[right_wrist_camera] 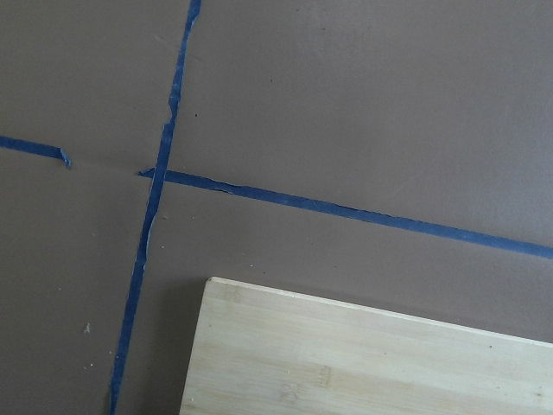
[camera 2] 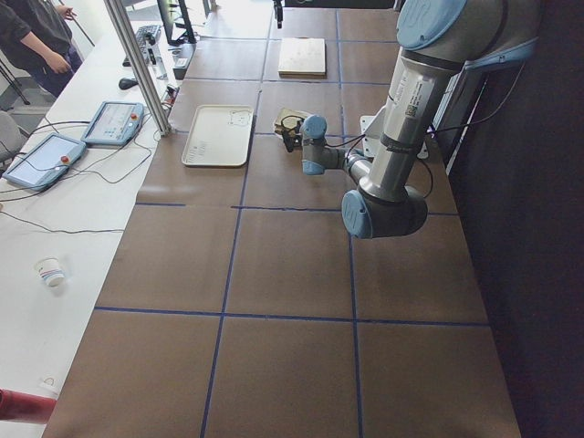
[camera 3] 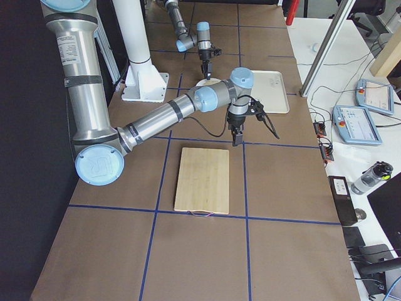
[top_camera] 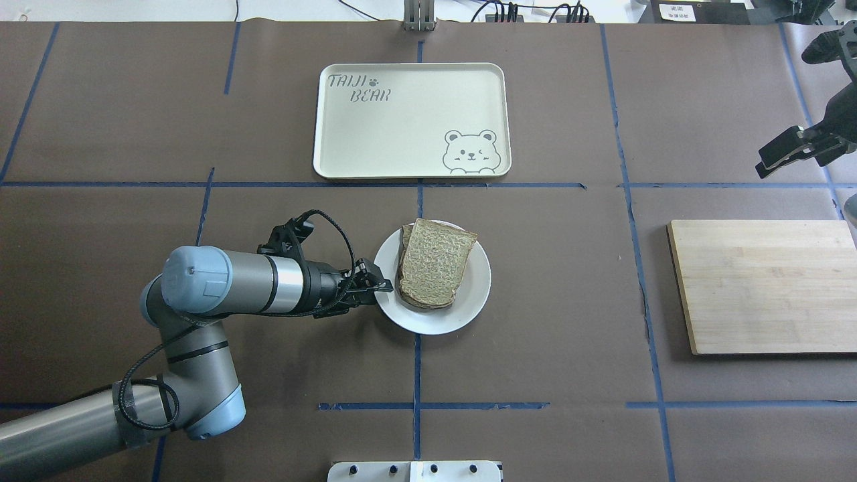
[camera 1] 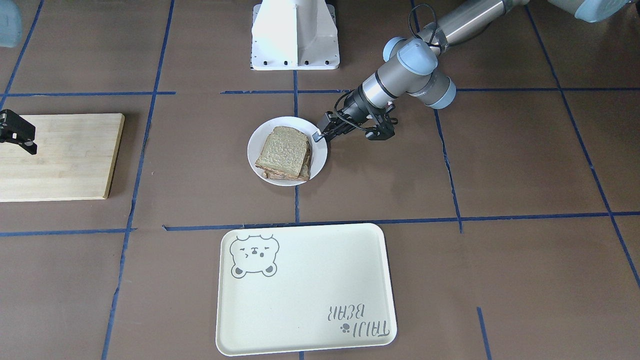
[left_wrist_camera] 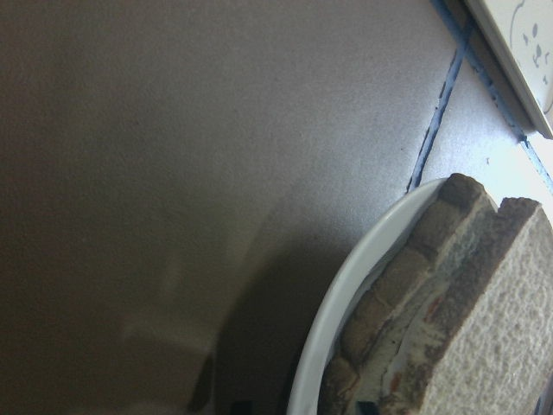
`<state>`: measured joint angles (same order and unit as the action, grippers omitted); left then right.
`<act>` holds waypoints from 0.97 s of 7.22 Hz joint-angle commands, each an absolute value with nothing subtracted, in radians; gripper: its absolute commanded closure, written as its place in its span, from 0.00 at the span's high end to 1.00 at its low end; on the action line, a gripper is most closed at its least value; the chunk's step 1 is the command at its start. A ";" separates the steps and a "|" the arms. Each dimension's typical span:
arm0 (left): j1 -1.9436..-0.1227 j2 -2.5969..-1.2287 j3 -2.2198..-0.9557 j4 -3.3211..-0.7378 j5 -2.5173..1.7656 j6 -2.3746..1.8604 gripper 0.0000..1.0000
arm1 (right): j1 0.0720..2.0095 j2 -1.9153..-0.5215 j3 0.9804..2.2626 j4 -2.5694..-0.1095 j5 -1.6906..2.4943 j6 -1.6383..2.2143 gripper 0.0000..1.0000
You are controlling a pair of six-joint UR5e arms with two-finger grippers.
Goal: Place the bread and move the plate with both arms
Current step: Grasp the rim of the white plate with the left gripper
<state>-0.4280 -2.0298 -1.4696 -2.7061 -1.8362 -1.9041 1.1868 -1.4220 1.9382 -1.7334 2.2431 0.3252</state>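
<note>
The bread [top_camera: 435,261] lies on top of a darker slice on the white plate [top_camera: 472,298], in the middle of the table. The front view shows the same stack [camera 1: 282,148] on the plate [camera 1: 320,160]. My left gripper [top_camera: 383,286] lies low at the plate's left rim, its jaws half open and closing over the edge; it also shows in the front view [camera 1: 320,134]. The left wrist view shows the rim [left_wrist_camera: 346,303] and the layered slices [left_wrist_camera: 510,320] close up. My right gripper [top_camera: 776,157] is open and empty, in the air beyond the far corner of the cutting board.
A cream tray with a bear drawing [top_camera: 402,127] lies beyond the plate. A wooden cutting board [top_camera: 763,284] lies to the right, also in the right wrist view [right_wrist_camera: 363,363]. The white pedestal base [camera 1: 295,35] stands on the robot's side.
</note>
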 commanded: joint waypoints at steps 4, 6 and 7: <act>-0.423 -2.062 -1.424 -2.711 -1.838 -1.904 0.36 | 1.196 -1.422 1.934 -1.733 2.244 0.325 1.00; -0.425 -2.059 -1.434 -2.714 -1.839 -1.905 0.07 | 1.200 -1.422 1.934 -1.733 2.252 0.324 1.00; -0.426 -2.060 -1.448 -2.714 -1.841 -1.905 0.04 | 1.201 -1.422 1.934 -1.733 2.253 0.324 1.00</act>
<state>-0.4252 -2.0605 -1.4363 -2.7128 -1.8394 -1.9047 1.1992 -1.4220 1.9343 -1.7334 2.2500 0.3242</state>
